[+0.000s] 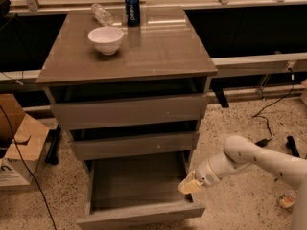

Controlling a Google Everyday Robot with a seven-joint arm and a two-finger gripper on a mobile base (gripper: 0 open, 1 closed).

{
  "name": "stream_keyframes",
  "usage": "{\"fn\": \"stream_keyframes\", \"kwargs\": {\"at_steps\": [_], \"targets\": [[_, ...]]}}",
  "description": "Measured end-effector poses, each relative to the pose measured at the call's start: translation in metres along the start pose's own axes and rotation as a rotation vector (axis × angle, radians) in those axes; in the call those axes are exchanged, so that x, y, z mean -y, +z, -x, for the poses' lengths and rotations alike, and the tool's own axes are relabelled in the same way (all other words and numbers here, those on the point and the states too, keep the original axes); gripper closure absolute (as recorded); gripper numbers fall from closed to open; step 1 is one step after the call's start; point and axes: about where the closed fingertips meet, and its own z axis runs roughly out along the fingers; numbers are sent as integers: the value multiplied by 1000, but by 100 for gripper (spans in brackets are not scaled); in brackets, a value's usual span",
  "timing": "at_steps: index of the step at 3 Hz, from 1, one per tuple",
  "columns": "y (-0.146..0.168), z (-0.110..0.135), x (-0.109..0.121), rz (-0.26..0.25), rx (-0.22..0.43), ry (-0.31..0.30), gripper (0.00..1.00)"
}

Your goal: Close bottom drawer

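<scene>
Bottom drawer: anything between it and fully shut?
Nothing visible. The bottom drawer is pulled out and its box looks bare. The pincer sits by its right side, near the front; contact unclear.

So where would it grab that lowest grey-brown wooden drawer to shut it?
Likely no grab: the grey-brown wood-grain bottom drawer stands pulled out with a flat, handleless front, so push that front panel from the room side. The white arm's gripper sits beside its right wall, near the front corner.
</scene>
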Motion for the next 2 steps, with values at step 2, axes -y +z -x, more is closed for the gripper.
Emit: {"fn": "stream_keyframes", "kwargs": {"at_steps": [2], "targets": [[88,-20,28,37,-47,121,100]]}}
